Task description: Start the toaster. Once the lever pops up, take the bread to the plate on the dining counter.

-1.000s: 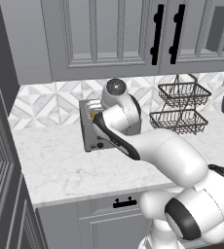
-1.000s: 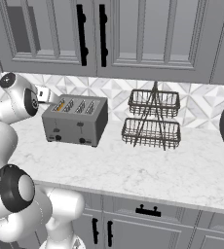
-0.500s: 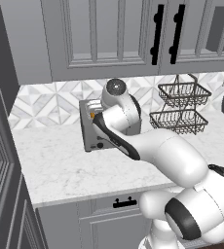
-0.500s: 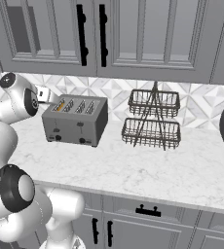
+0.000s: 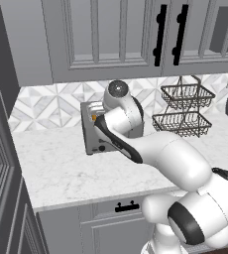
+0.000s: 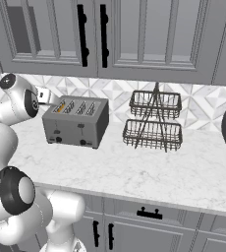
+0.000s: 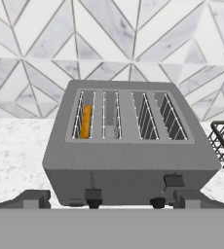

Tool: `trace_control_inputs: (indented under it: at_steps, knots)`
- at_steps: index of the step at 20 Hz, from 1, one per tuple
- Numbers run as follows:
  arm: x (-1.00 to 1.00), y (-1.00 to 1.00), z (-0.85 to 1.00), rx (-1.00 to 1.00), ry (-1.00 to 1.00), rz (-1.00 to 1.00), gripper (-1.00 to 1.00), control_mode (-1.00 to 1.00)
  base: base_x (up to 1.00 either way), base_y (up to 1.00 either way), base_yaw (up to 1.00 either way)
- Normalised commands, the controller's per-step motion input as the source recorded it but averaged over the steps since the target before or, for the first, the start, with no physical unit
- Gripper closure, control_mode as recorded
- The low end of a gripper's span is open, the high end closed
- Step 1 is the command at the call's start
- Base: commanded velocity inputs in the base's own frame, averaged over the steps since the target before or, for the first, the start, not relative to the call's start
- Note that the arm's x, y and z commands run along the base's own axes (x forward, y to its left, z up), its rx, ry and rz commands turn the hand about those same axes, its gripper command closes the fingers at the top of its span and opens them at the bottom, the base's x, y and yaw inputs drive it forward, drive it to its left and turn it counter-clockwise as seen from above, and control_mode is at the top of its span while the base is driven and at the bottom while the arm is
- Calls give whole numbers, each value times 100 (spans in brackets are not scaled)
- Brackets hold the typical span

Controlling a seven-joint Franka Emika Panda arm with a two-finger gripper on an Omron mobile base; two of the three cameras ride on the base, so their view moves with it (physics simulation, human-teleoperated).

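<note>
Toaster (image 7: 128, 146) sits on the marble counter (image 6: 149, 170) against the tiled backsplash (image 7: 46, 44), four slots up. Bread (image 7: 86, 121) is down in the leftmost slot as the hand view shows it, orange crust edge just visible between the wires; other three slots are bare wire. In the right base view the same slice (image 6: 61, 106) is in the slot at the toaster's (image 6: 76, 121) end nearest the arm.

Front face in the hand view: the two levers aren't level. The left lever (image 7: 92, 194) is lower than the right lever (image 7: 174, 181), with a black knob (image 7: 157, 202) at the bottom edge.

Gripper (image 7: 111, 198) is in front of the toaster, aimed at its front face, fingers (image 7: 34, 198) spread wide apart and flanking it low at either side. Nothing between them, no contact visible.

Wire two-tier basket rack (image 6: 155, 120) stands on the counter just beside the toaster, on the side away from the arm. Left base view: arm covers most of the toaster (image 5: 93, 130).
</note>
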Motion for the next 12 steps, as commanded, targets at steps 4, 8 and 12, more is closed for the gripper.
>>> trace_control_inputs:
  at_steps: [4, 8, 12]
  knots:
    - [0, 0, 0, 0, 0, 0, -100, -100, 0, 0, 0]
    - [0, 0, 0, 0, 0, 0, -100, -100, 0, 0, 0]
    - [0, 0, 0, 0, 0, 0, -100, -100, 0, 0, 0]
